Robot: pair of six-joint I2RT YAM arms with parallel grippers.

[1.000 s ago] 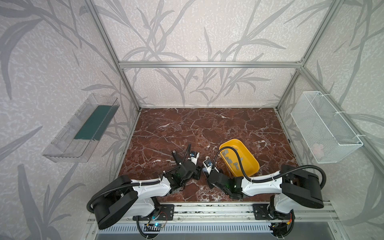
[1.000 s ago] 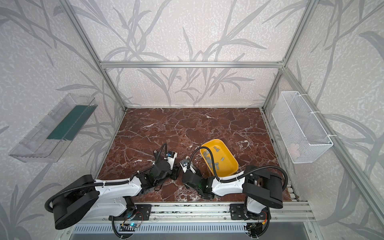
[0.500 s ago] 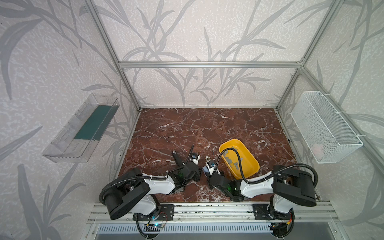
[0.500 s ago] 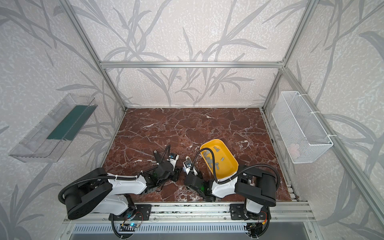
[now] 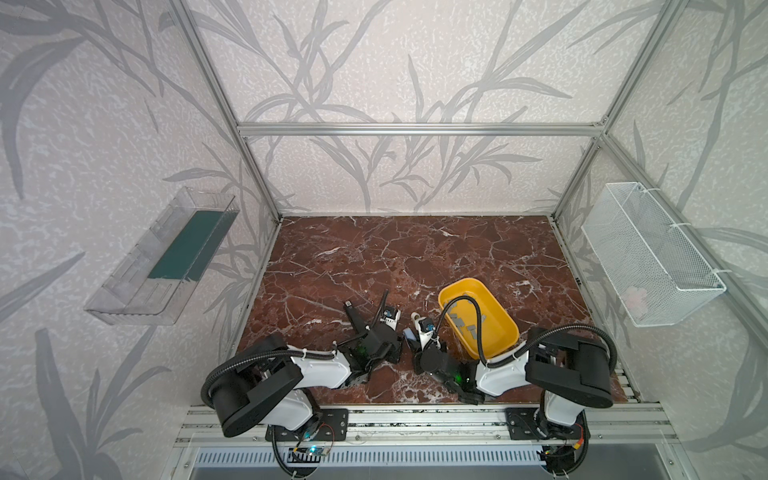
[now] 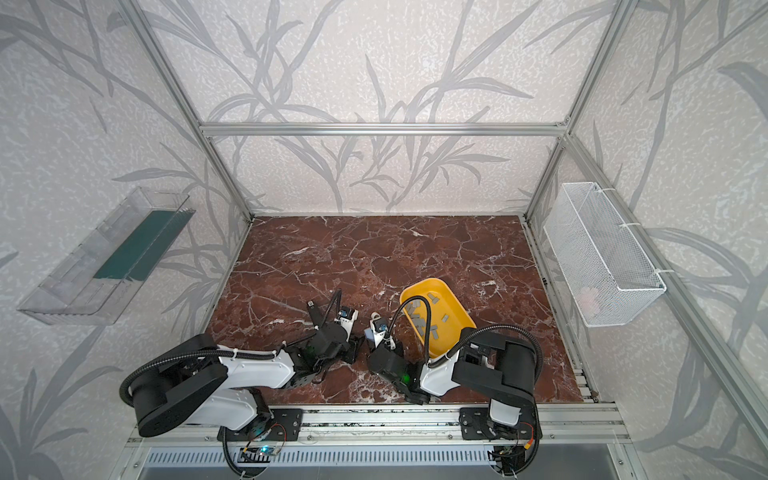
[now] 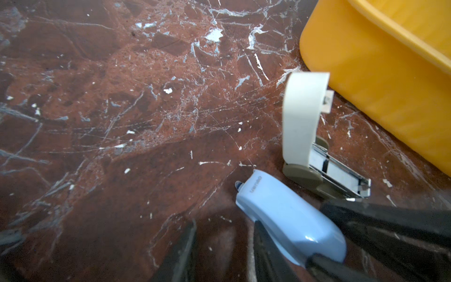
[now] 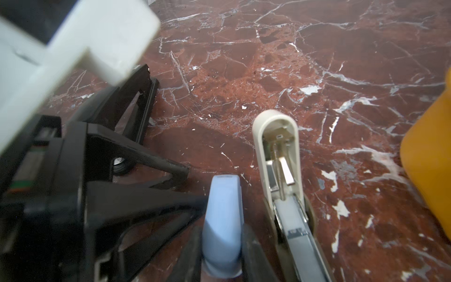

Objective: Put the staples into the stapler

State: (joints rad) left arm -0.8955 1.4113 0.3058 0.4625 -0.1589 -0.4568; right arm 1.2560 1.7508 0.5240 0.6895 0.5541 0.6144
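A light blue stapler (image 8: 223, 207) lies on the marble with my right gripper (image 8: 220, 232) shut on its rear end. It also shows in the left wrist view as the blue stapler (image 7: 288, 214). Beside it lies a cream stapler (image 8: 278, 146), its lid (image 7: 302, 117) swung up and the metal magazine (image 7: 341, 175) bare. My left gripper (image 7: 224, 221) is open with only marble between its fingers, and one finger (image 7: 266, 251) lies alongside the blue stapler. The staples (image 5: 461, 321) are several grey strips lying in the yellow bin (image 5: 505, 328). In both top views the grippers meet nose to nose.
The yellow bin (image 7: 378, 73) stands close to the cream stapler, on the right arm's side. A clear shelf (image 5: 166, 257) hangs on the left wall and a white wire basket (image 5: 648, 253) on the right wall. Open marble (image 5: 395, 257) stretches behind the grippers.
Both arms have shifted their elbows inward toward the middle of the table while the grippers stayed at the staplers. Both pairs of jaws have narrowed slightly.
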